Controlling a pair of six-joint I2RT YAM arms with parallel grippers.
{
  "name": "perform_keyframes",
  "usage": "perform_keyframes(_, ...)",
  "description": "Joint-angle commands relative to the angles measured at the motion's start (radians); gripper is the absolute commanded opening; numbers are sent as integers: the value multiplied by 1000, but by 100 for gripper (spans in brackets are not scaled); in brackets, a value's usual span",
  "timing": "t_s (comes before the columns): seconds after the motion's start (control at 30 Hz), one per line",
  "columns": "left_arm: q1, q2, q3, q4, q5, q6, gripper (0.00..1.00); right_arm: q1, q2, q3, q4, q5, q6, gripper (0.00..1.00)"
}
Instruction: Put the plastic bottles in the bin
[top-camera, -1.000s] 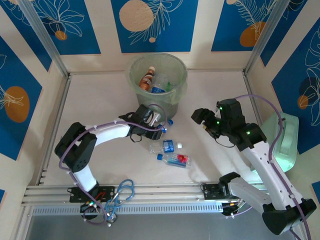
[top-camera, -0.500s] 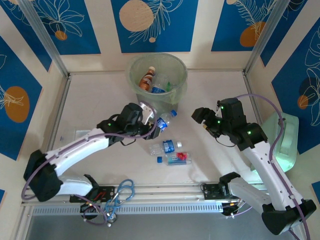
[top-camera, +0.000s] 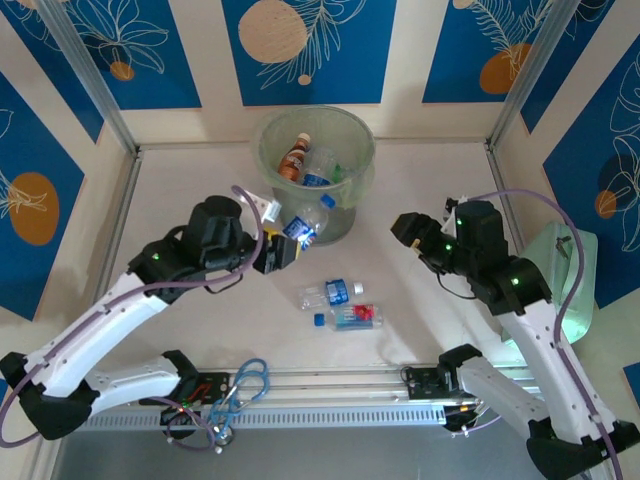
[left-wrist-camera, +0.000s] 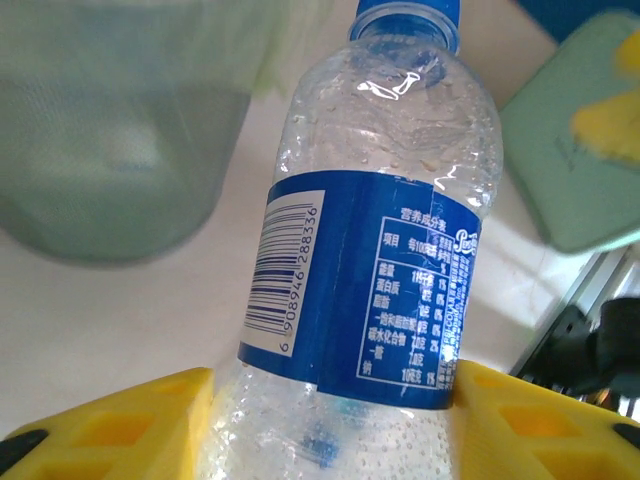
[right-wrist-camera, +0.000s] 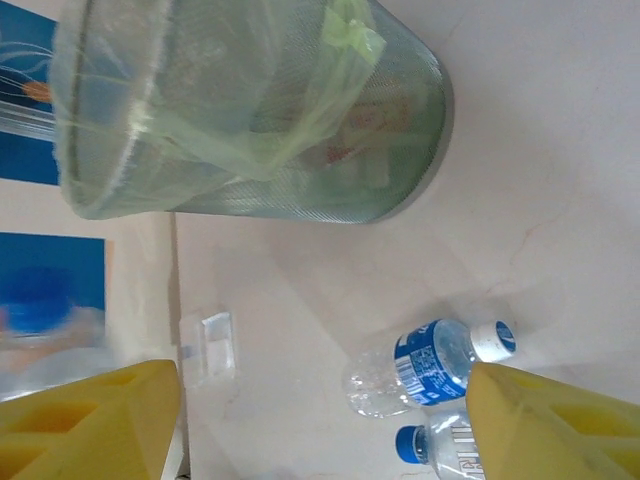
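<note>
Moved: left arm has risen, carrying the blue-labelled bottle up beside the bin, at its front wall.
Left gripper: clenched on that bottle.
Loose bottles: two lying mid-table, toward its front edge.
Right gripper: fingers spread, empty, right of the bin.

The left gripper has lifted its blue-labelled bottle off the table. A second ago the bottle was low down; now it hangs tilted, cap uppermost, just in front of the bin. The left arm has swung out to the left. The right gripper has drifted slightly right.
</note>
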Motion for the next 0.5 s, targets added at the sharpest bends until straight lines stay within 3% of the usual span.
perform_keyframes(0.0,-7,44,138,-103,-94,-57,52,49,32,-1,-21,45,25,75)
perform_keyframes(0.27,58,320,531,-199,-280,-69,52,205,100,4,-12,159,64,74)
perform_keyframes(0.47,185,583,776,-209,-227,-91,51,209,97,14,-22,158,63,74)
